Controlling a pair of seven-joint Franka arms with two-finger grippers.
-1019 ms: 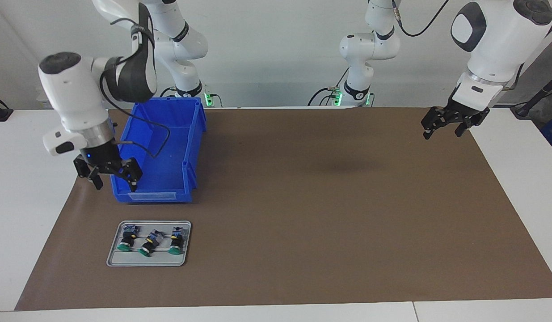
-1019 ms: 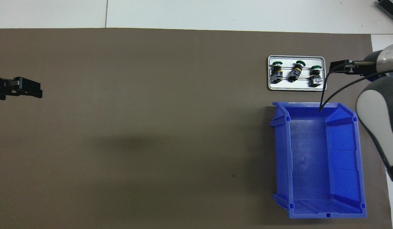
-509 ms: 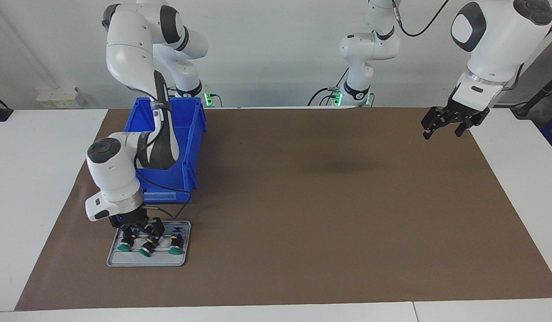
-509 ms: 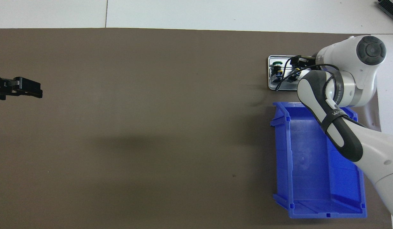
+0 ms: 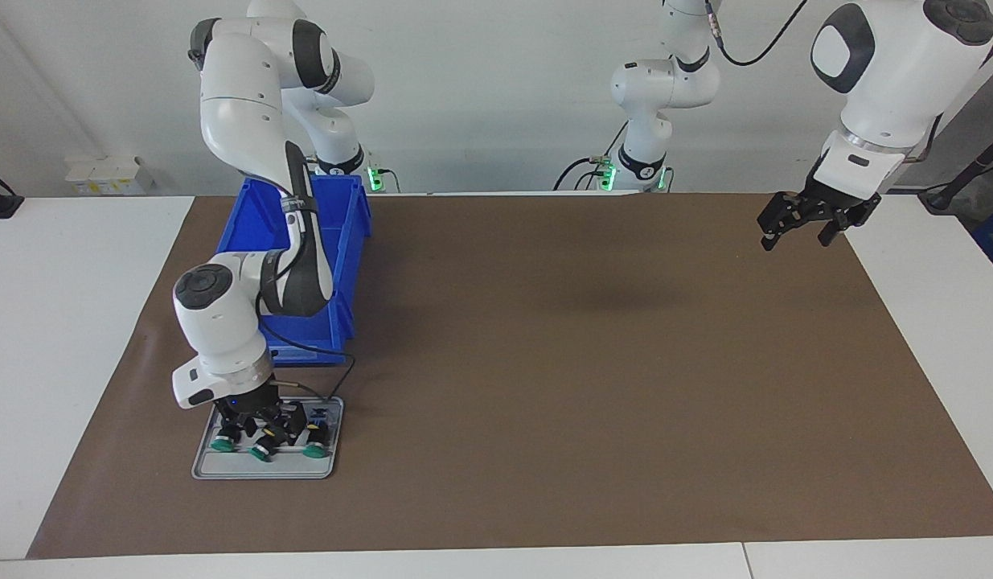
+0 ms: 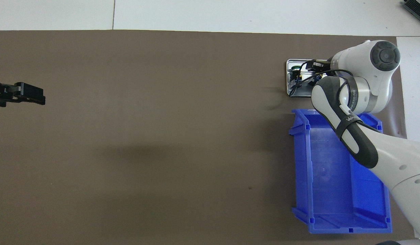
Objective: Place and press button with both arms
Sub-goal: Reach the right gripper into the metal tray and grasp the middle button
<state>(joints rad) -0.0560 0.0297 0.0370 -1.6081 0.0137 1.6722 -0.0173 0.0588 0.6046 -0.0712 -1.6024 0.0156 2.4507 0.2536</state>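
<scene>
A brown mat [image 5: 592, 362] covers the white surface. On the tray [image 5: 223, 469], beside the bin [image 5: 335, 241], the right claw [image 5: 264, 424] straddles the middle button [image 5: 262, 452]; its grip can't be made out. From overhead the arm hides most of the tray. The left claw [image 5: 793, 227] waits, spread open, above the mat's edge.

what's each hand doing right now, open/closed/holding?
Left hand: open, holding nothing, up over the mat, waiting.
Right hand: down at the middle button on the tray; grip cannot be told.
</scene>
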